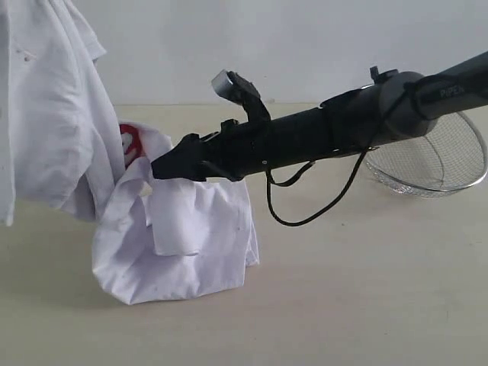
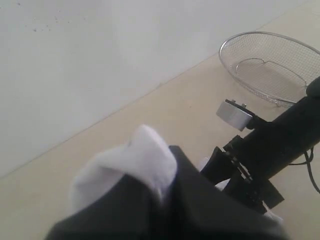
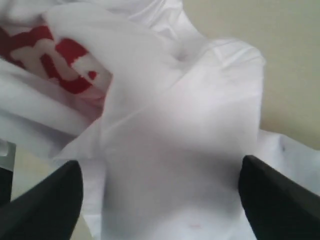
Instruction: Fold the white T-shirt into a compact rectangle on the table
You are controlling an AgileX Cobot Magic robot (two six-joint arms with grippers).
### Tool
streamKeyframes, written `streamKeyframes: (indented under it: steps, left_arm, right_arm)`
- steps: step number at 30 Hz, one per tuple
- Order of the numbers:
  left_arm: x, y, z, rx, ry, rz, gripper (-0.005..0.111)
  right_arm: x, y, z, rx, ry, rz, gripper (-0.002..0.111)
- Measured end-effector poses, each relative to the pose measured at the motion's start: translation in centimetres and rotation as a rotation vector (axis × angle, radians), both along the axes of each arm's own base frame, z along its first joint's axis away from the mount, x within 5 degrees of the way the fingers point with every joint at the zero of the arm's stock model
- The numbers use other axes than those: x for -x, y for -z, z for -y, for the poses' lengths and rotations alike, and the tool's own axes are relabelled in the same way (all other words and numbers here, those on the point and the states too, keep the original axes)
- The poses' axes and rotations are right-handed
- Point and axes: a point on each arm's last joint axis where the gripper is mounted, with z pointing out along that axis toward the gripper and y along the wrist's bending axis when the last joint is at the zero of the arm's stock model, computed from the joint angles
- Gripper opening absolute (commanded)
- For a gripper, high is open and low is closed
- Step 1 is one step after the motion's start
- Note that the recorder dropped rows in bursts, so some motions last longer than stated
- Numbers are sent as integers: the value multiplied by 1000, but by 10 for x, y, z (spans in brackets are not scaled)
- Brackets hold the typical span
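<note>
A: Is there any writing to read here?

B: Very little. Just above the wire-mesh basket (image 1: 435,171), on the grey link of the right arm (image 1: 427,103), there is small pale lettering (image 1: 453,93). It looks like "PiPER", though it is too small to be sure of every letter.

A: And on the cloth?

B: Well to the left of the basket, the white T-shirt (image 1: 175,244) shows a curl of red print (image 1: 130,142) between its folds. It is one rounded stroke, no letter I could name. The right wrist view has the print close up (image 3: 65,70): thick red strokes with white inside, blurred and cut off by folds, so no word can be made out.

A: Anything more?

B: Nothing else legible.
</note>
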Motion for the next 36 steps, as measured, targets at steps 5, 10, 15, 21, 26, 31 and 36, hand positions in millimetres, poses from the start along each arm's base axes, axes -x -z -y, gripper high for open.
streamKeyframes:
  steps: [5,10,15,21,26,31,36]
  left_arm:
    - [0,0,0,0,0,0,4]
    - [0,0,0,0,0,0,4]
    - [0,0,0,0,0,0,4]
    - [0,0,0,-3,2,-3,4]
    - [1,1,0,-38,20,5,4]
    - [0,3,-4,-129,14,23,4]
    - [-29,20,-1,-206,-8,33,4]
  right_arm:
    - [-2,4,-2,54,38,25,52]
    - [4,4,-15,67,8,54,51]
    - [6,5,-21,82,-4,69,23]
    - [1,9,-16,142,60,78,0]
    - [-8,1,-3,230,172,121,0]
    - [-30,-34,55,207,357,145,0]
    - [-60,-64,117,138,516,169,0]
